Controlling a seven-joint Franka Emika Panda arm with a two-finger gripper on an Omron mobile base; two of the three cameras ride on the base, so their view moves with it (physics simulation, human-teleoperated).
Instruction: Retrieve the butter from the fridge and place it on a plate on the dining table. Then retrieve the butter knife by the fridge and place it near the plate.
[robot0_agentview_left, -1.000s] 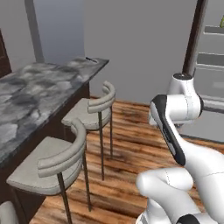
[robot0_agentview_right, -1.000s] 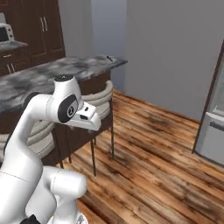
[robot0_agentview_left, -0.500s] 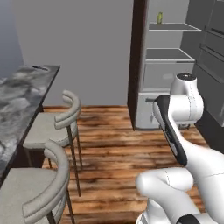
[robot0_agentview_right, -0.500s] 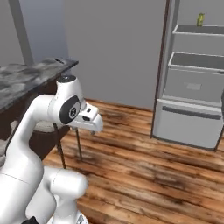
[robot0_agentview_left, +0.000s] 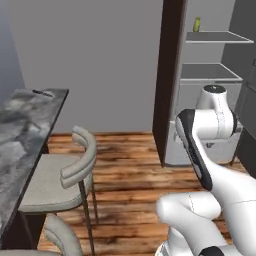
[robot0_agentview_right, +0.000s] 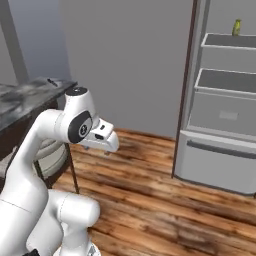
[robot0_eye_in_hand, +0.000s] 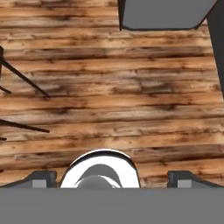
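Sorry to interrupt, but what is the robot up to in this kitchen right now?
Nothing is being handled yet. The arm is tucked in with its claw open and empty, pointing down at the wooden floor. The fridge stands open ahead, with a small yellowish item on its top shelf. The dining table and its stools lie to the left.

White arm folded at the elbow, gripper (robot0_eye_in_hand: 109, 177) pointing down, jaws spread wide, holding nothing.
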